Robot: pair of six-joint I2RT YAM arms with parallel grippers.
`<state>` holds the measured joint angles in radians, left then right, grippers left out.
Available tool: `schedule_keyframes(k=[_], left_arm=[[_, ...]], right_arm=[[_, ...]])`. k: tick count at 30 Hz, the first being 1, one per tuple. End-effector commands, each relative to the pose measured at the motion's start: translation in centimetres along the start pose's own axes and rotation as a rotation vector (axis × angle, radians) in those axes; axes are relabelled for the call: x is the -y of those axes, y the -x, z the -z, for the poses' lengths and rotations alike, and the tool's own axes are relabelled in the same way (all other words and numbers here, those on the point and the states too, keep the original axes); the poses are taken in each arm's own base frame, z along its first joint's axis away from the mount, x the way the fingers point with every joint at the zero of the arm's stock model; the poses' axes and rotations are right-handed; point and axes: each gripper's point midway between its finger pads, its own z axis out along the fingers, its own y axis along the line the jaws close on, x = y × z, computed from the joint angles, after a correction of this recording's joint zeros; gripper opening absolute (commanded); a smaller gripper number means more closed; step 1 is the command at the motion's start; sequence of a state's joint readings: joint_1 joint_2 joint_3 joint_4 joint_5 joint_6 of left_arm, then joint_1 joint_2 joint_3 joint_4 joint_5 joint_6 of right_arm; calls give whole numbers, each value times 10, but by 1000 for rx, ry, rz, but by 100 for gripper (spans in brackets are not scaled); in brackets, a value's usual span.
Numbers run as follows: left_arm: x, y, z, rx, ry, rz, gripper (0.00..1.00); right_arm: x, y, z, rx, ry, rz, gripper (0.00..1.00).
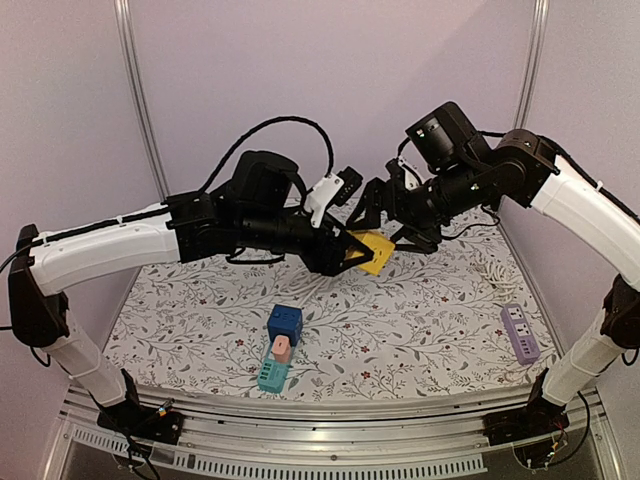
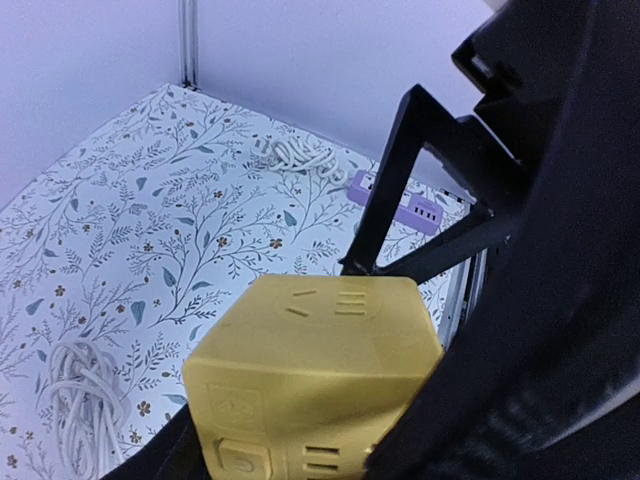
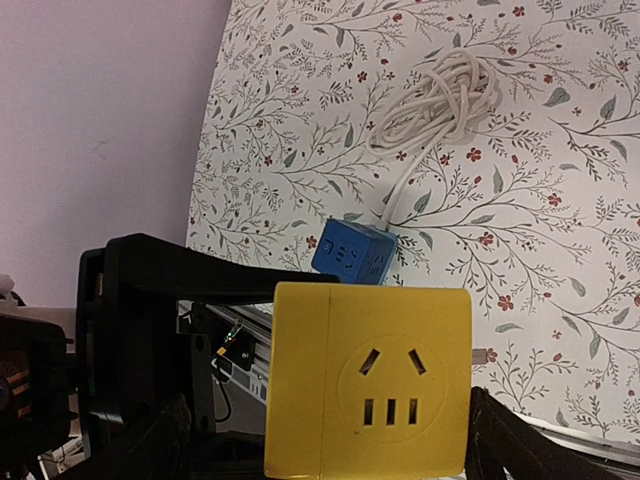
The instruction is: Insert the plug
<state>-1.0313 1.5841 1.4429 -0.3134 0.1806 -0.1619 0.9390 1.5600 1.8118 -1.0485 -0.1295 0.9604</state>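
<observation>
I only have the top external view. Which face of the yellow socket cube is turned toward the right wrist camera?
Observer: A socket face: the yellow socket cube shows two slanted slots above three upright ones.
Operator: Does the blue socket cube have a cord?
Observer: Yes, a white cable runs from it to a coil.
Operator: And the left wrist's side?
Observer: More slots on the faces there.

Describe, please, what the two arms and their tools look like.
The left arm and right arm both have white shells on the long links, black joints and bases, and black cables looping near the wrists. The left tool and right tool are black, with hollow triangular-frame fingers.
</observation>
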Motion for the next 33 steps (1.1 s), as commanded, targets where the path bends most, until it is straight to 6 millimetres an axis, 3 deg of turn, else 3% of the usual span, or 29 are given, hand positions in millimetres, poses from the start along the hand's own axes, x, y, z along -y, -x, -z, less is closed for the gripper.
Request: schedule_keyframes(k=[1, 7, 12, 15, 18, 25, 29, 33], left_arm=[[8, -1, -1, -9, -25, 6, 9], [8, 1, 1, -6, -26, 12, 9], [-10, -2, 4, 5, 47, 101, 8], [-21, -8, 8, 16, 68, 158, 6], [-35, -11, 20, 44, 135, 184, 0], [-58, -25, 49, 64, 274, 222, 0], [-60, -35, 60, 44, 296, 233, 0], [-67, -46, 71, 36, 355, 258, 0]], right_arm=[[-5, 15, 16, 76, 32, 3, 94], [-3, 22, 23, 112, 30, -5, 99], [4, 33, 31, 167, 8, -14, 99], [19, 41, 33, 187, -37, -18, 99], [55, 56, 37, 234, -147, -33, 99], [166, 85, 62, 288, -391, -121, 99], [235, 89, 70, 282, -533, -181, 99], [307, 78, 69, 225, -618, -331, 99]])
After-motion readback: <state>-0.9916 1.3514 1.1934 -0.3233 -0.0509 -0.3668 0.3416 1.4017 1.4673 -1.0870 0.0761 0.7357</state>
